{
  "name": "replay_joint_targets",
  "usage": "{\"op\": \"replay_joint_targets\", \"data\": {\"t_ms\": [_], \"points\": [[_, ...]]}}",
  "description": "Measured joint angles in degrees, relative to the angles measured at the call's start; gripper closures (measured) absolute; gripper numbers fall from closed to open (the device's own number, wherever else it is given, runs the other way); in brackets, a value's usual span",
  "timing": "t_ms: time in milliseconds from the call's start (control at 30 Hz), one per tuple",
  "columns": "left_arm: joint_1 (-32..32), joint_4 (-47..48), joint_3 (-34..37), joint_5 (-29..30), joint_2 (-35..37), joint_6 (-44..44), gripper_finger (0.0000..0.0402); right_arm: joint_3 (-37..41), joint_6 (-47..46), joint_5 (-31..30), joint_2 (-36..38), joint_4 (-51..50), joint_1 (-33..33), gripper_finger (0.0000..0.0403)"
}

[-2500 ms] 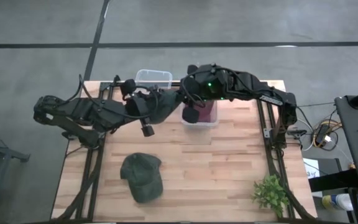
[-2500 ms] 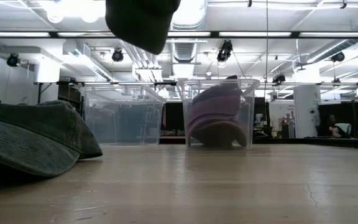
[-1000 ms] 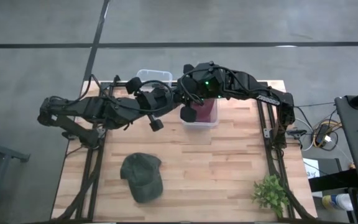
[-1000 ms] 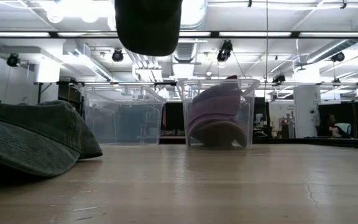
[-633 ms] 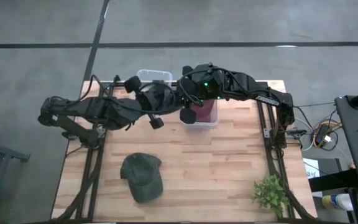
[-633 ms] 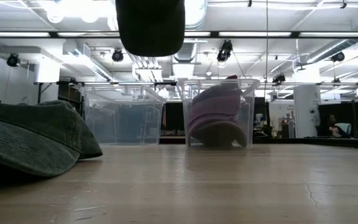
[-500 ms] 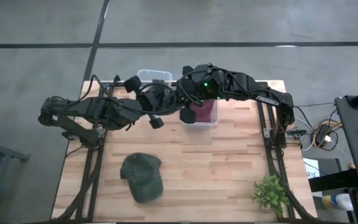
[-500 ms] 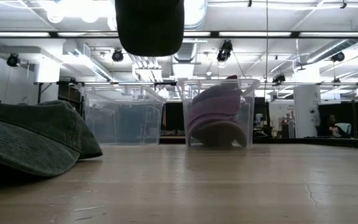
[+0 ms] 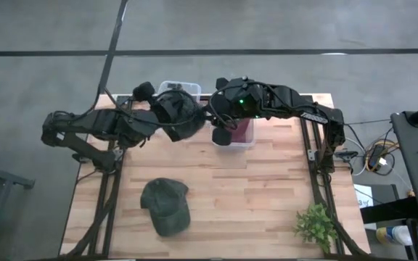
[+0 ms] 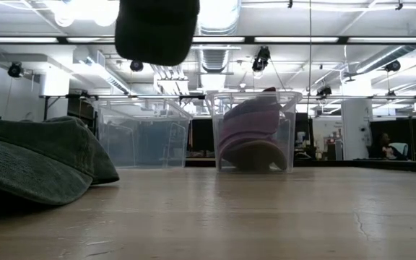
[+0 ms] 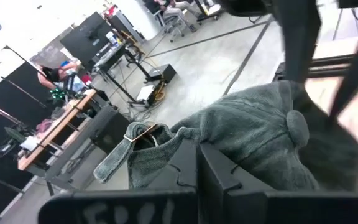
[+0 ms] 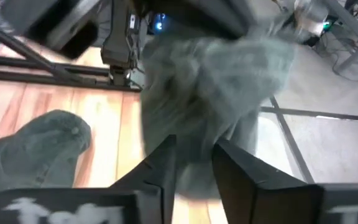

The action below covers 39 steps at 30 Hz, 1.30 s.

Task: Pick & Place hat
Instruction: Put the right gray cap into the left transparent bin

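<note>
The left gripper has its fingers pinched shut on a grey-green hat, whose strap and buckle hang beside them in the left wrist view. Seen from above, that hat is held in the air over the clear empty bin at the far edge of the desk, with the left arm reaching in from the left edge.

The right gripper has its fingers a narrow gap apart with nothing between them; its wrist view looks past them at the carried hat, blurred, just ahead. From above, the right gripper sits just beside the left one, over the second clear bin, which holds a purple hat.

A second dark green hat lies flat on the desk near the front edge, left of centre, well apart from both arms. A small green plant stands at the front right corner.

The low view shows what the overhead hides: the carried hat hangs well above the bin rims, the empty bin and the purple hat's bin stand side by side, and the purple hat rests curled against the wall. The lying hat fills that view's near left.
</note>
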State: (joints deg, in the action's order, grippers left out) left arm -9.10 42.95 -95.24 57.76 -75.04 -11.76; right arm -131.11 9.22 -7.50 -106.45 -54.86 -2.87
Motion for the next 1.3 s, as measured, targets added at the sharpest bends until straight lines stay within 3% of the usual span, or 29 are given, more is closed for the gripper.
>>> {"op": "replay_joint_targets", "data": {"t_ms": [200, 367, 833, 1000, 1300], "points": [[0.52, -0.32, -0.02, 1.47, 2.11, -2.61, 0.0401, 0.04, 0.02, -1.23, 0.94, -4.58, -0.02, 0.0267], [2.94, -0.4, -0.02, -0.6, 3.76, -5.97, 0.0401, 0.09, -0.21, -1.47, 2.43, -7.64, 0.08, 0.0255], [24.63, -0.4, 3.48, -26.5, 4.91, -9.72, 0.0401, 0.09, -0.41, -1.45, 11.09, -23.77, 3.5, 0.028], [30.79, -0.78, 4.9, -35.49, 4.91, -9.41, 0.0401, 0.13, -2.73, -1.43, 14.91, -25.14, 5.83, 0.0281], [34.52, -1.03, 10.49, -39.51, 4.91, -9.33, 0.0402, 0.2, -2.94, -1.43, 18.35, -25.36, 9.71, 0.027]]}}
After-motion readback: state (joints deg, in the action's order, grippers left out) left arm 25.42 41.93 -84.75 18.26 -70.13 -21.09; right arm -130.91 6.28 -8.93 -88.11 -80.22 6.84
